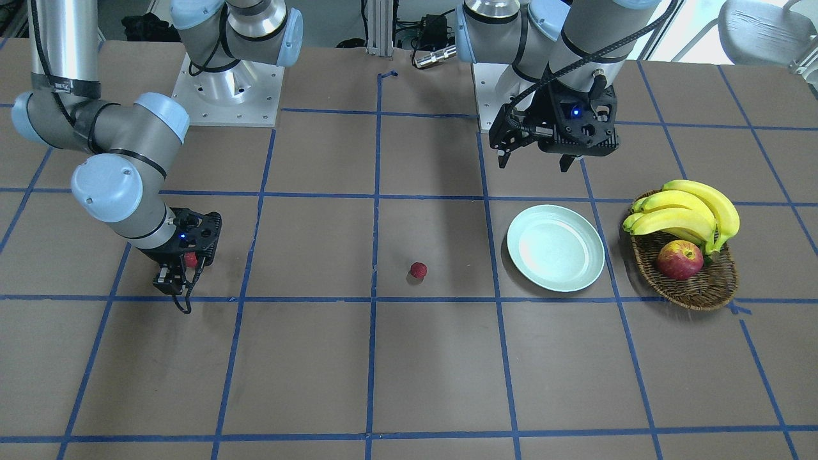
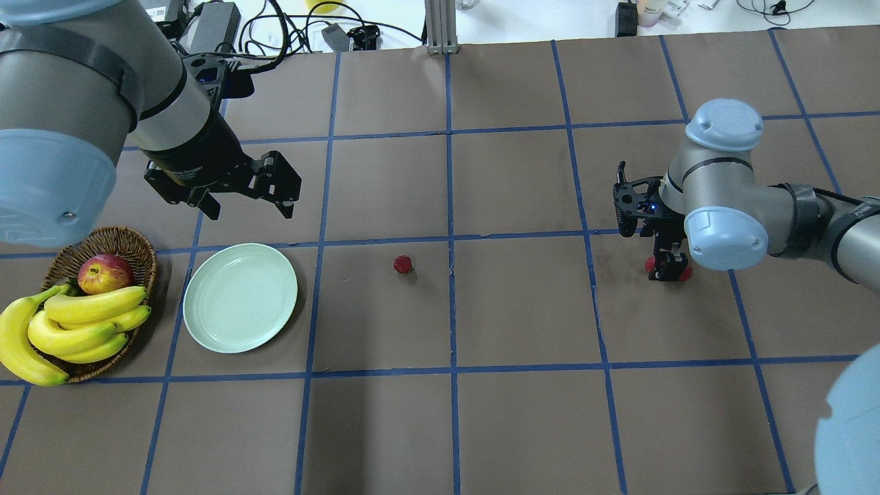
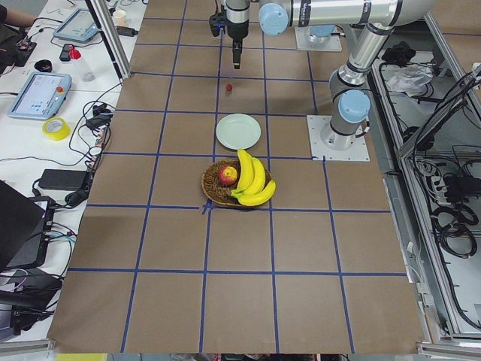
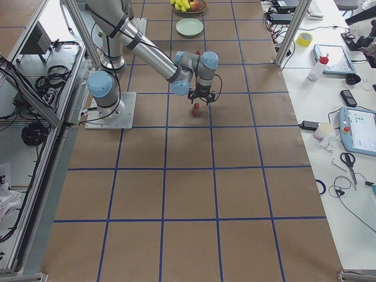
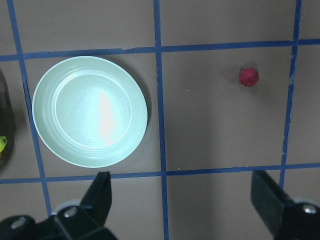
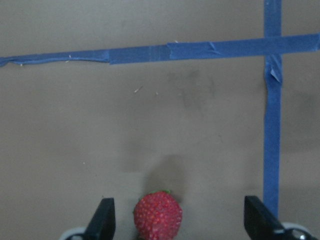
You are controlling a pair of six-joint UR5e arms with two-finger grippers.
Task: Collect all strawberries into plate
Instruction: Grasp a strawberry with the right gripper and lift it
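One strawberry (image 1: 418,270) lies alone mid-table; it also shows in the overhead view (image 2: 402,264) and the left wrist view (image 5: 248,77). The mint-green plate (image 1: 578,278) (image 2: 206,323) (image 5: 50,135) holds nothing. My left gripper (image 1: 533,163) (image 2: 249,205) (image 5: 180,177) is open, empty, and hovers above the table just robot-side of the plate. My right gripper (image 1: 172,281) (image 2: 668,273) (image 6: 179,200) is open and low over the table, with another strawberry (image 6: 157,215) (image 1: 190,259) between its fingers, closer to one finger. A third berry is not clearly visible.
A brown wicker basket (image 1: 700,291) (image 2: 134,240) with bananas (image 1: 690,211) and an apple (image 1: 679,259) stands beside the plate, on the side away from the lone berry. Blue tape lines grid the brown table. Both arm bases stand at the robot's edge.
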